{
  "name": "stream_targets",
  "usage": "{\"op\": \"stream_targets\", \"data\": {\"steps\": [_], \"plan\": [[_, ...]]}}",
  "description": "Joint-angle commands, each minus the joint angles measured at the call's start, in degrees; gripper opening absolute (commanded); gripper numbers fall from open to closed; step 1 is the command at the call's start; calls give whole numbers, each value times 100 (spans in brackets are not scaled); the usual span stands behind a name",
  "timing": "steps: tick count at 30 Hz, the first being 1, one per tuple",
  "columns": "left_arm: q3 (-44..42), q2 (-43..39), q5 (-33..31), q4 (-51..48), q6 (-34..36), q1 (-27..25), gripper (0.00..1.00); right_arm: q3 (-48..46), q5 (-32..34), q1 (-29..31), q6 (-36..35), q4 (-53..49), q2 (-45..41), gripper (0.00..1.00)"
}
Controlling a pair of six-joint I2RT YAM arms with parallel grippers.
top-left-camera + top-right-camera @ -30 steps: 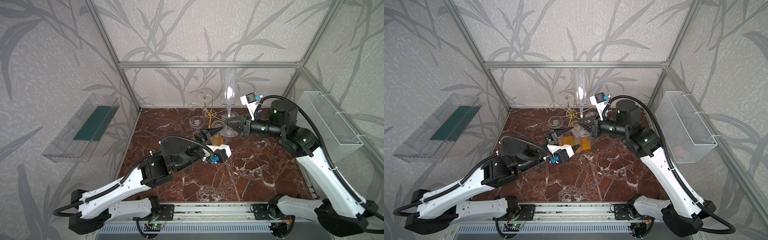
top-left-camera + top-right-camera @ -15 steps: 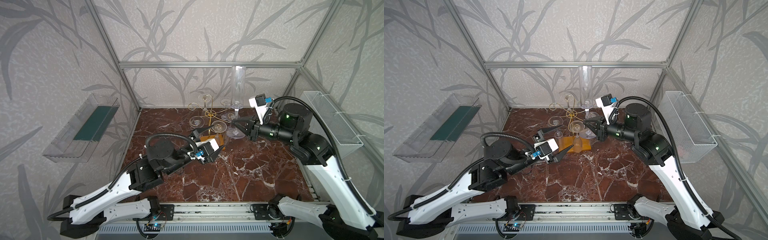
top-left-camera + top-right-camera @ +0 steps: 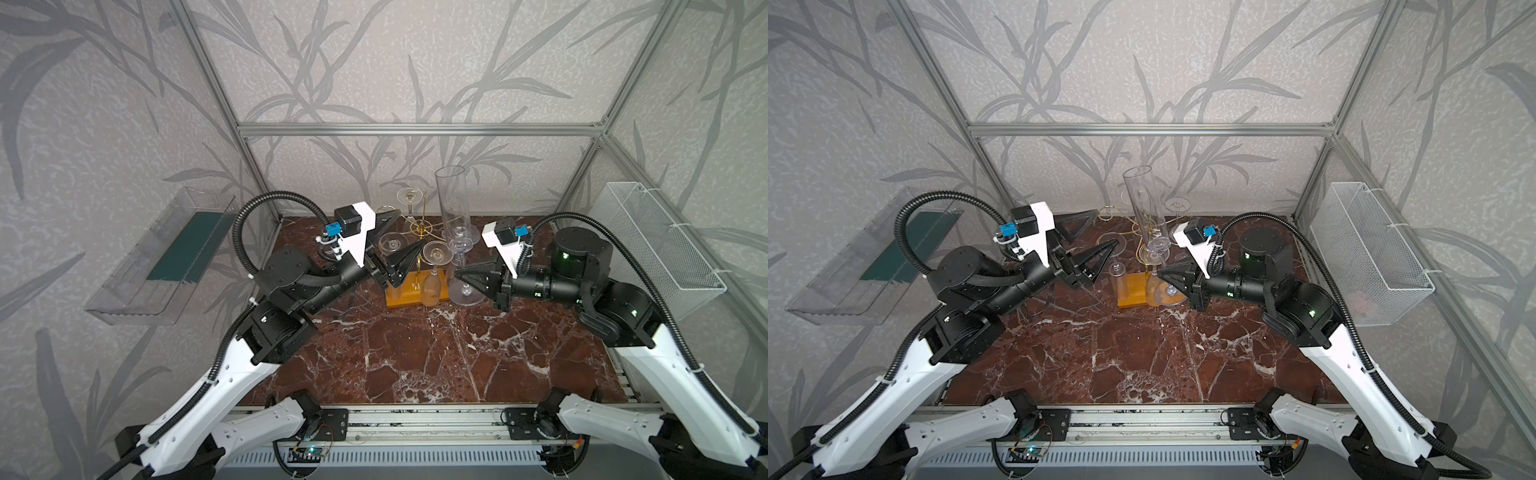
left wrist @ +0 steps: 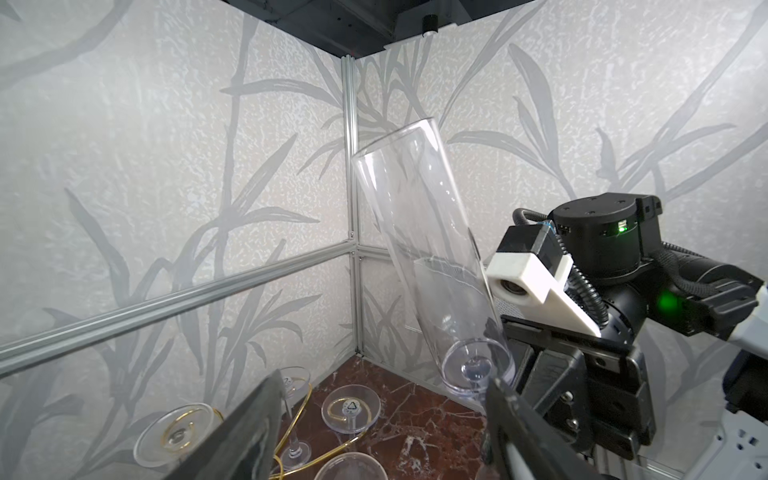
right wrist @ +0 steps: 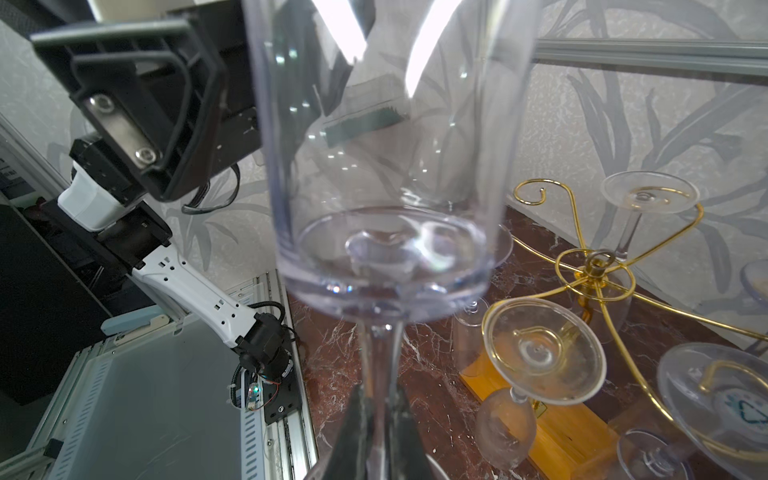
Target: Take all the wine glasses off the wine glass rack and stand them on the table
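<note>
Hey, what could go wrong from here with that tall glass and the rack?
The right tool pinches the tall clear flute glass only by its thin stem, and the long bowl leans; it might pivot or slip. The open left tool sits close beside the gold wire rack with its hanging clear stemmed glasses; a swing could knock one off.

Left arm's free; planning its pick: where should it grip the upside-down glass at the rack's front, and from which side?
Probably the stem of the hanging glass, between its foot on the rack and the bowl. Come level from the front, clear of the pole; the upright stem suits jaws closing sideways.
</note>
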Motion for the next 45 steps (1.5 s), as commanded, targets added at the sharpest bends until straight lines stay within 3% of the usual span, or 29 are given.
{"op": "stream_targets", "data": {"steps": [1,6,19,28,37,38,39,40,41,44,45], "plan": [[-36,154,616,667,-1417,186,78,-90,-55,96,-201,196,-62,0],[-40,497,966,989,-2194,289,79,-311,-64,248,-187,452,-34,0],[-181,1048,1450,1825,-3384,320,77,-611,58,450,-113,671,44,0],[-358,1103,1442,2044,-3597,321,52,-806,350,522,-26,618,-43,0],[-517,1049,1403,2111,-3711,290,35,-945,455,530,135,630,-142,0],[-526,1044,1383,2103,-3720,286,35,-960,505,538,165,629,-145,5],[-526,1032,1366,2102,-3721,283,34,-971,568,539,215,625,-154,24],[-541,1009,1353,2114,-3720,285,34,-970,607,539,240,592,-172,49],[-583,964,1306,2122,-3707,285,34,-959,630,539,220,540,-192,66],[-798,707,1059,2105,-3576,285,34,-1095,864,539,290,619,-414,100],[-845,595,960,2000,-3488,285,34,-1177,942,539,318,713,-518,99]]}}
